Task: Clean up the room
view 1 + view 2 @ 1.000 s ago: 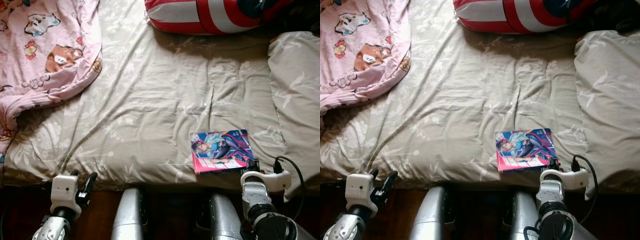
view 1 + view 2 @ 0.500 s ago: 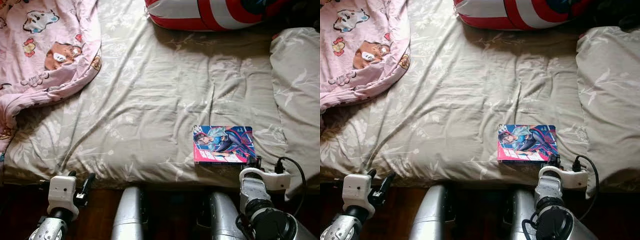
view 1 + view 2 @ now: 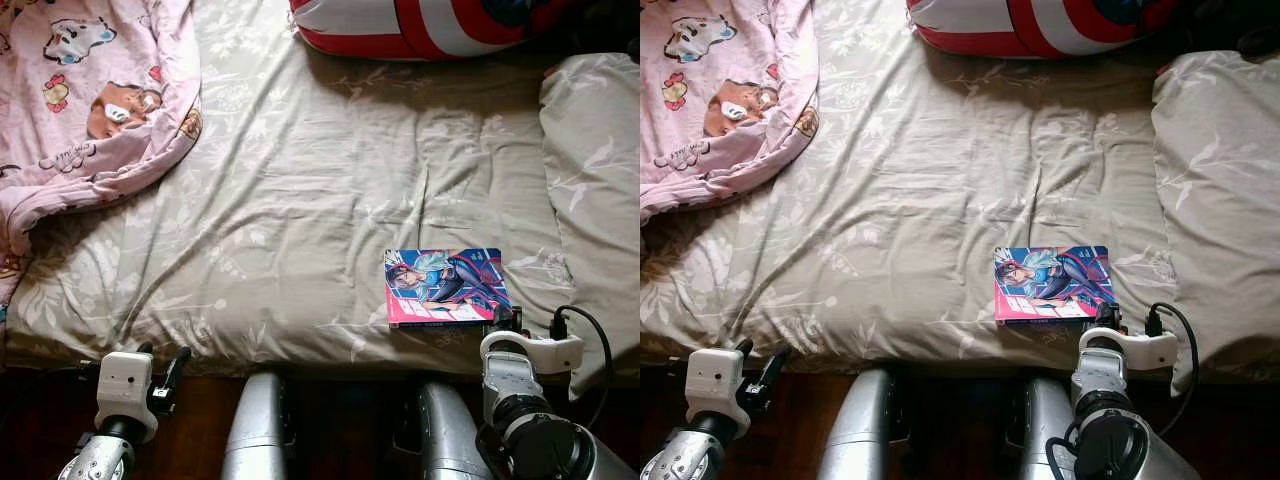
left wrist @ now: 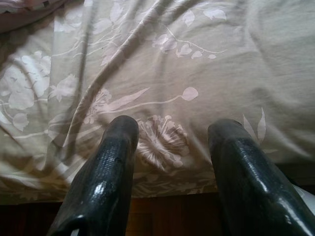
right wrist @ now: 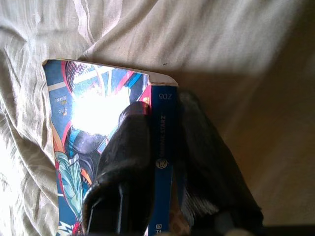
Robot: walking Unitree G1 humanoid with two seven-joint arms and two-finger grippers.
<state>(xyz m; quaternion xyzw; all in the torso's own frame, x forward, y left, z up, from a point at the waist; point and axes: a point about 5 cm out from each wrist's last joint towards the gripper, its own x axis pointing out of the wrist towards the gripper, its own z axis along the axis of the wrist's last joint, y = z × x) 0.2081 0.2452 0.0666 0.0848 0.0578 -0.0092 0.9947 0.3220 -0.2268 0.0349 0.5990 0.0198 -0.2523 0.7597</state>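
Bed: beige bedsheet with a pale leaf-and-flower print (image 3: 300, 200), creased, spread across the mattress; dark floor below its near edge.
Book: thin glossy paperback with a blue, red and pink illustrated cover (image 3: 445, 286), lying on the sheet near the bed's near edge, on the robot's right side, its near edge tipped slightly up.
Right gripper: (image 5: 160, 162) at the book's near right corner. The head views show the silver wrist, white housing, black fingertips and black cable at that corner; the right wrist view shows the grip itself, one black finger (image 5: 125, 167) pressed on the cover, the other under the back, the blue spine between them. Clamped on the book.
Left gripper: (image 4: 170, 162) low at the near edge of the bed, on the robot's left, well apart from the book. The left wrist view shows its two black fingers spread with a wide gap, nothing between them, flower print beyond. Released.
Pink blanket: soft pink quilt with cartoon animal prints (image 3: 90, 100), bunched at the far left of the bed.
Cushion: red, white and blue striped cushion (image 3: 420, 25) at the far edge.
Pillow: pillow in the same beige leaf print (image 3: 595, 190) at the right, just beside the book.
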